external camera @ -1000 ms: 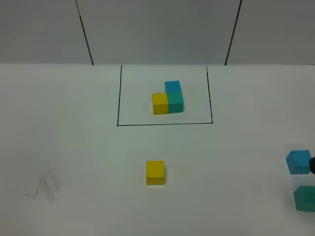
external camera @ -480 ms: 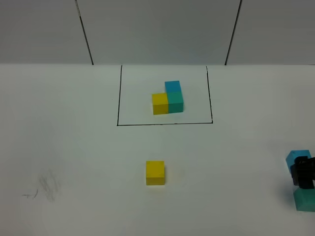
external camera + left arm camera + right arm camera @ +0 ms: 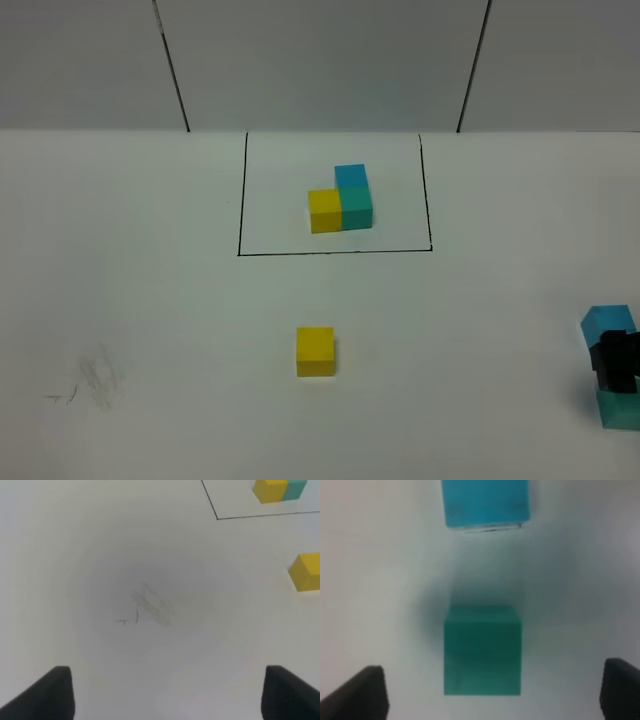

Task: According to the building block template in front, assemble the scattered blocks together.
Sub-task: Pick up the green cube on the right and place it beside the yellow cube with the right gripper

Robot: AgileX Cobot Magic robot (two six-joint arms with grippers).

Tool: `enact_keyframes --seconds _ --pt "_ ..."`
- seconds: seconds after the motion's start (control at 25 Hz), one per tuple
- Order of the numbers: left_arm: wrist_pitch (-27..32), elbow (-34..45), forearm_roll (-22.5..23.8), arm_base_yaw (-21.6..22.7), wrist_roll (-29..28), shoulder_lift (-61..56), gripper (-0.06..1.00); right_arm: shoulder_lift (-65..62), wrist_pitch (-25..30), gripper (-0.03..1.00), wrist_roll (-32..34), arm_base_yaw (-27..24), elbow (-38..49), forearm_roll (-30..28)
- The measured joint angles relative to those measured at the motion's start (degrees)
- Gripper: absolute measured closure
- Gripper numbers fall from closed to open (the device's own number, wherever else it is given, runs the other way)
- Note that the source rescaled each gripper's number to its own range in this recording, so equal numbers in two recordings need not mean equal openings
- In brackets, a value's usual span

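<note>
We note the black frame (image 3: 330, 253) encloses the three-cube template (image 3: 340, 203). Left gripper (image 3: 165, 695) spread wide, holding nothing; right gripper (image 3: 495, 692) spread wide, straddling the teal cube (image 3: 482, 650) without touching.

White matte surface (image 3: 150, 300); faint grey pencil scuff (image 3: 98, 378) toward its front left corner, thin black drawn rectangle (image 3: 335, 252) toward the back edge. Building block template (image 3: 340, 200) inside it: yellow beside teal, blue behind the teal. Outside the frame, plain and unpatterned: yellow cube (image 3: 315, 351) mid-surface, sky-blue cube (image 3: 607, 322) and teal-green cube (image 3: 482, 650) at the right edge.
</note>
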Motion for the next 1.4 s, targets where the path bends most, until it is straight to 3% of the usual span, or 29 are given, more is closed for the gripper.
enact_keyframes --seconds 0.48,0.84,1.0,1.2,1.4 --pt "0.0 0.0 0.0 0.0 0.0 0.0 0.18 8.0 -7.9 0.14 0.1 0.0 1.9 1.7" --pt "0.0 0.0 0.0 0.0 0.0 0.0 0.18 12.5 -10.1 0.16 0.1 0.0 1.9 1.9" --pt "0.0 0.0 0.0 0.0 -0.4 0.0 0.18 12.6 -10.2 0.31 0.1 0.0 1.8 2.0" --pt "0.0 0.0 0.0 0.0 -0.4 0.0 0.18 12.6 -10.3 0.7 0.1 0.0 1.8 2.1" --pt "0.0 0.0 0.0 0.0 -0.4 0.0 0.18 12.6 -10.1 0.7 -1.0 0.0 1.8 2.1"
